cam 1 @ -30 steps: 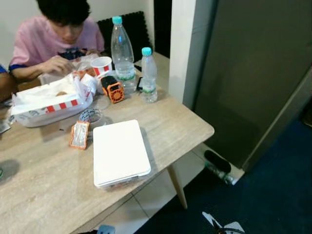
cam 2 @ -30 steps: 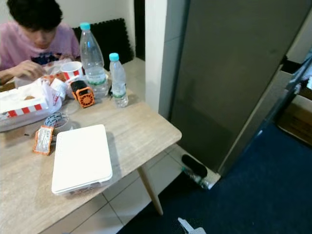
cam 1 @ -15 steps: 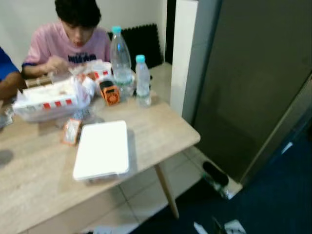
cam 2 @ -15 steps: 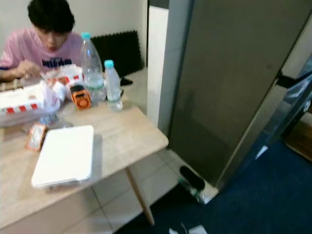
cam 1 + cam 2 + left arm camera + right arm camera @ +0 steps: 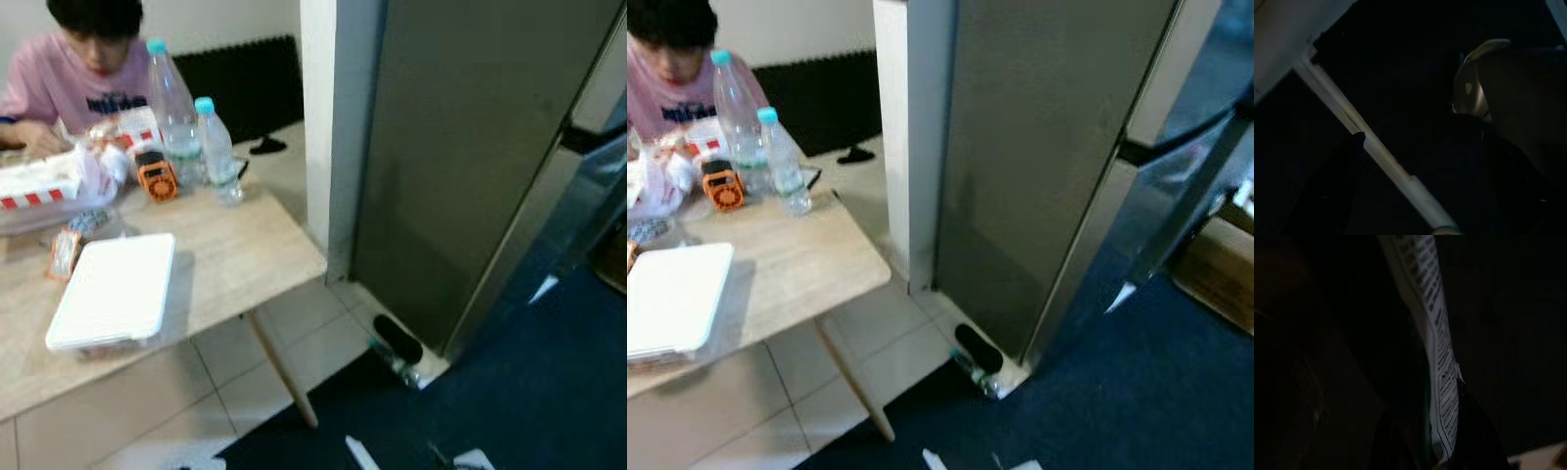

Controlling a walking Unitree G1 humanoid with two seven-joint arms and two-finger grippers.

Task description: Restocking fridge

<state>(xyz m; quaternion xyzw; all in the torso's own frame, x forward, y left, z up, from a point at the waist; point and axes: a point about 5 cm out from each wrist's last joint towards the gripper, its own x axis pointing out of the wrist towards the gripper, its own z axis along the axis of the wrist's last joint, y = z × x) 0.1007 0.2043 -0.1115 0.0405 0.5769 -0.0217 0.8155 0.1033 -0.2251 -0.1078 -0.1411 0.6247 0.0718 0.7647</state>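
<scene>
Restocking looks barely begun: fridge [image 5: 460,147] at 1 o'clock is closed, water bottles [image 5: 217,152] sit on tabletop [image 5: 235,255]; tool state: right gripper holds something, left unclear

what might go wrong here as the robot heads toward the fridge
The table corner juts toward the path to the fridge, so a turning robot might clip it. The two water bottles stand near that edge and could topple. A dark object on the floor at the fridge's base could catch a foot.

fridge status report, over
Tall grey fridge ahead, doors shut. Right gripper holds something with a white label, left tool state unclear. Clear bottle on floor at fridge base, wooden table left.
</scene>
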